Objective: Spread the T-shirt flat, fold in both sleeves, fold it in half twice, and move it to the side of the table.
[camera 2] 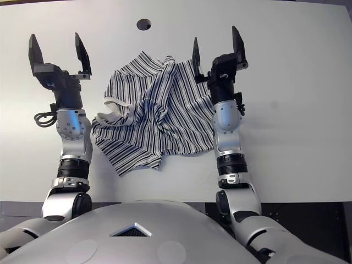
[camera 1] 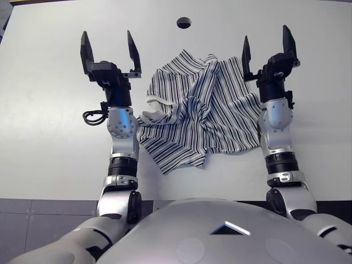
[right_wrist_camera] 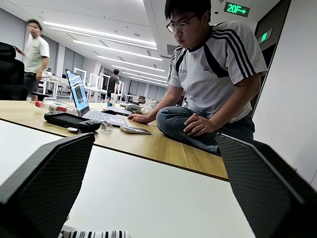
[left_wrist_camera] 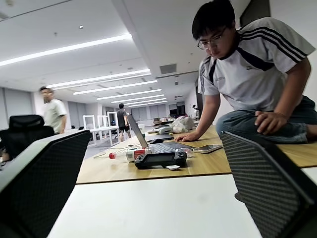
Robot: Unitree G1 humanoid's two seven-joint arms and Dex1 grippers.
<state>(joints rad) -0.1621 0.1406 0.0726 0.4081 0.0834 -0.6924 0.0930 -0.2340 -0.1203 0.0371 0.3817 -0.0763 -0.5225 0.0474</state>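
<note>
Between left tool (camera 1: pixel 107 35) and right tool (camera 1: pixel 266 34), both gaping empty, crumpled T-shirt (camera 1: pixel 203 110), desk (left_wrist_camera: pixel 208 166) beyond

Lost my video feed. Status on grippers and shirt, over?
Left gripper open, empty, left of T-shirt. Right gripper open, empty, at its right edge. T-shirt crumpled mid-table, unspread. Table hole beyond it.

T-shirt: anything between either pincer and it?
Nothing visible. The crumpled T-shirt lies on the white table between the two open pincers: the left pincer is just off its left edge, and the right pincer is at its right edge.
</note>
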